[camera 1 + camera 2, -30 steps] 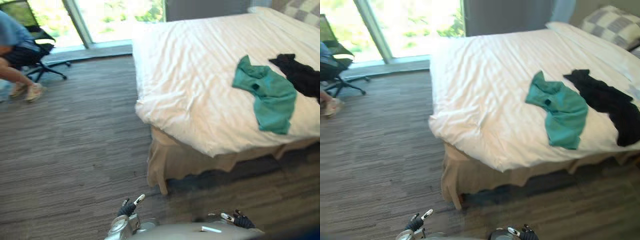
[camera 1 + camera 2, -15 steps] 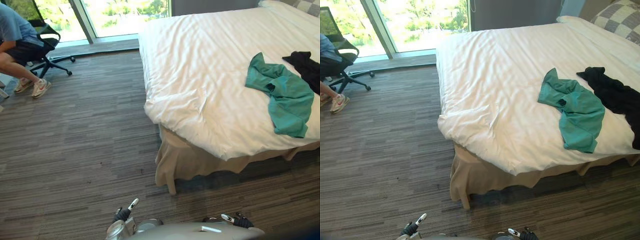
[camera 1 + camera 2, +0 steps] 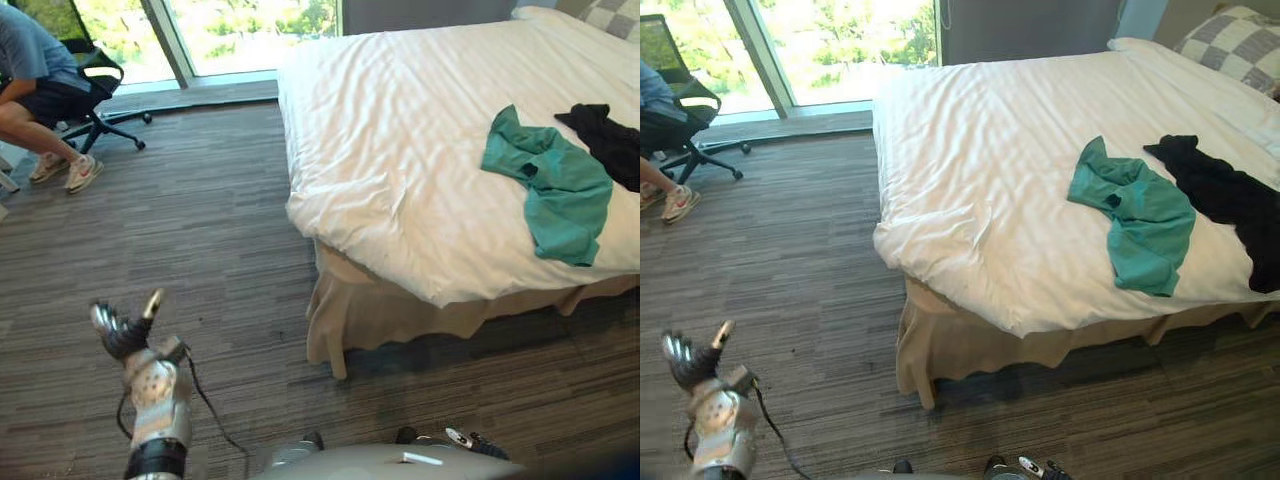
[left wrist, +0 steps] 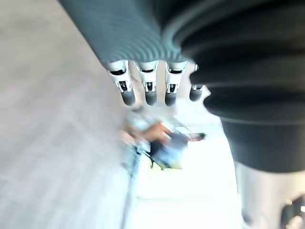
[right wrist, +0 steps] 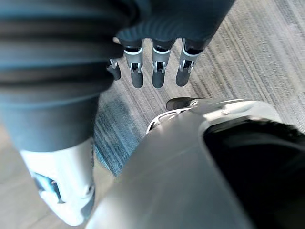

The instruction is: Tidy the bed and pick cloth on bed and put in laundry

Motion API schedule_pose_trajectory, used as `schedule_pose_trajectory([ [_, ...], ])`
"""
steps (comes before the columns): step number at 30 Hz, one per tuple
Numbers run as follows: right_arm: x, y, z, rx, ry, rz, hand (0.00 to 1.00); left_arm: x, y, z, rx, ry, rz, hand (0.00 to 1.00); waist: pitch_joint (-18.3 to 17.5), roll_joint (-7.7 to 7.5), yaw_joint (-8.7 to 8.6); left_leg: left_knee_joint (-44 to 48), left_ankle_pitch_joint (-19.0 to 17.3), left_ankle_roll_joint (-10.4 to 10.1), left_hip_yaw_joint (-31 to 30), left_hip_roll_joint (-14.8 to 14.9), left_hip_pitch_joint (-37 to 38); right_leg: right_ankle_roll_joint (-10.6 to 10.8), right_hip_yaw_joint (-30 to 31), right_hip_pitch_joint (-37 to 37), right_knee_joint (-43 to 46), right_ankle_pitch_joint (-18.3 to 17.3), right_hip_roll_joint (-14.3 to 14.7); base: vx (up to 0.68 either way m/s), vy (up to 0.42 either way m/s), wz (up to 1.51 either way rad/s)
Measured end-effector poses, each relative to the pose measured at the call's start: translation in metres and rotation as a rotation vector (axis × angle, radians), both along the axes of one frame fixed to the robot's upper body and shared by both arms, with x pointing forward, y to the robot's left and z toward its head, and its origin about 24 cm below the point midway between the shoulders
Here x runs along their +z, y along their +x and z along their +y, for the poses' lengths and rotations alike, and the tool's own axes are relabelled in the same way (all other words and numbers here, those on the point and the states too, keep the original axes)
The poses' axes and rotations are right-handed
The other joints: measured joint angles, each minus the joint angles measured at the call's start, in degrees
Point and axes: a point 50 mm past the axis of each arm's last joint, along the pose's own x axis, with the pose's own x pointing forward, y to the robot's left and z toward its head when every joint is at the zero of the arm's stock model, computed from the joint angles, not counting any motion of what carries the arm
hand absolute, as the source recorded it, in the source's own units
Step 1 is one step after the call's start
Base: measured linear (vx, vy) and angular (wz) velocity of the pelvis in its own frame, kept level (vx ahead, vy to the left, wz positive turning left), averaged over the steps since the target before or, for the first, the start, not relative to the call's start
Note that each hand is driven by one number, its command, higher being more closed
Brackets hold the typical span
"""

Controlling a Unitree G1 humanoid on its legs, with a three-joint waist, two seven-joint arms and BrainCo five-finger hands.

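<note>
A teal cloth lies crumpled on the white bed, near its right front edge. A black cloth lies just right of it, not touching it. My left hand is raised over the floor at the lower left, far from the bed, its fingers straight and holding nothing. My right hand hangs low at the bottom edge, close to my body, fingers relaxed and empty.
A person sits on a black office chair at the far left by the glass door. A checkered pillow lies at the head of the bed. Striped carpet stretches between me and the bed's corner.
My left arm has swung up and out from the bottom edge to the lower left, hand now raised. The view has shifted slightly; the cloths have not moved.
</note>
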Motion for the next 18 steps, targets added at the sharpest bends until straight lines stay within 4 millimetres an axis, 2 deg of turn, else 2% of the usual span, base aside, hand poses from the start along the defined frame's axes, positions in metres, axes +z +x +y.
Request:
schedule_pose_trajectory([
  [1, 0.001, -0.002, -0.002, 0.0, -0.003, 0.006, 0.0, 0.017, 0.014, 0.009, -0.073, 0.062, -0.013, 0.0, -0.1, 0.26, -0.09, 0.1, 0.0, -0.3, 0.2, 0.2, 0.2, 0.1, 0.6, 0.0, 0.2, 0.1, 0.2, 0.1, -0.007, -0.19],
  [4, 0.001, -0.005, -0.005, -0.002, -0.007, 0.023, 0.0, 0.04, 0.029, 0.013, -0.174, 0.154, -0.053, 0.0, -0.6, 0.8, -1.16, 0.1, 0.2, -0.1, 0.6, 0.3, 0.4, -0.5, 1.1, -0.4, 0.6, 0.4, 0.6, 0.13, 0.003, -0.13],
  [5, 0.001, -0.005, -0.005, -0.014, -0.003, 0.026, 0.0, 0.045, 0.038, 0.002, -0.249, 0.209, -0.068, 0.0, -0.6, 0.96, -1.41, 0.2, 0.2, -0.2, 1.8, 0.2, 0.9, -0.8, 2.2, -0.6, 0.6, 0.4, 0.8, 0.15, 0.024, -0.29],
  [7, 0.001, -0.005, -0.004, -0.016, -0.001, 0.028, 0.0, 0.043, 0.043, -0.009, -0.308, 0.247, -0.037, 0.0, -0.7, 0.92, -1.55, 0.4, 0.1, -0.3, 2.1, 0.1, 1.4, -0.8, 2.9, -0.2, 0.6, 0.4, 0.7, 0.12, 0.028, -0.25],
  [8, 0.001, -0.006, -0.004, -0.017, -0.005, 0.031, 0.0, 0.04, 0.055, -0.03, -0.398, 0.32, 0.005, 0.0, -0.6, 0.73, -1.88, 1.2, -0.2, -0.6, 2.8, 0.0, 2.1, -0.8, 3.8, 0.5, 0.6, 0.4, 0.7, 0.1, 0.018, -0.18],
  [10, 0.001, -0.006, -0.003, -0.016, -0.007, 0.03, 0.0, 0.042, 0.063, -0.042, -0.445, 0.372, 0.022, 0.0, -0.6, 0.7, -2.09, 1.5, -0.5, -0.6, 3.3, 0.0, 2.4, -0.8, 3.9, 0.8, 0.6, 0.4, 0.6, 0.06, 0.02, -0.13],
  [11, 0.001, -0.004, -0.001, -0.015, -0.009, 0.025, 0.0, 0.049, 0.076, -0.055, -0.487, 0.438, 0.033, 0.0, -0.6, 0.75, -2.99, 2.7, -1.5, -0.5, 3.4, 0.2, 2.1, -0.8, 4.3, 0.9, 0.6, 0.4, 0.6, 0.02, 0.028, -0.11],
  [13, 0.001, -0.003, -0.001, -0.011, -0.013, 0.02, 0.0, 0.055, 0.083, -0.06, -0.488, 0.458, 0.027, 0.0, -0.5, 0.86, -3.17, 3.3, -2.2, -0.6, 3.8, 0.4, 1.8, -1.0, 5.2, 0.4, 0.7, 0.2, 0.6, -0.01, 0.024, -0.21],
  [14, 0.002, -0.001, -0.002, -0.008, -0.016, 0.015, 0.0, 0.061, 0.09, -0.063, -0.487, 0.478, 0.023, 0.0, -0.4, 1.0, -3.3, 4.1, -2.9, -0.4, 4.6, 0.5, 0.7, -1.3, 5.7, -0.9, 1.4, -0.2, 0.6, -0.05, 0.017, -0.3],
  [15, 0.004, 0.005, -0.003, -0.007, -0.027, -0.007, 0.0, 0.079, 0.105, -0.072, -0.49, 0.511, -0.007, 0.0, 0.9, 1.42, -3.66, 6.6, -3.9, -0.2, 4.8, 0.8, -2.5, -1.2, 6.5, -4.9, 4.8, -1.3, 0.5, -0.08, 0.007, -0.23],
  [17, 0.006, 0.012, -0.003, -0.003, -0.03, -0.034, 0.0, 0.091, 0.115, -0.078, -0.489, 0.54, -0.026, 0.0, 2.4, 1.34, -4.46, 8.4, -4.0, -0.2, 4.8, 0.7, -4.7, -1.2, 6.7, -8.0, 8.2, -2.5, -0.3, -0.13, 0.001, -0.07],
  [18, 0.008, 0.017, -0.005, -0.002, -0.038, -0.055, 0.0, 0.106, 0.124, -0.085, -0.484, 0.586, -0.044, 0.0, 4.2, 1.44, -5.07, 10.2, -4.9, 0.4, 4.8, 0.7, -6.8, -1.2, 7.2, -11.4, 12.2, -3.9, -0.7, -0.15, 0.005, -0.07],
])
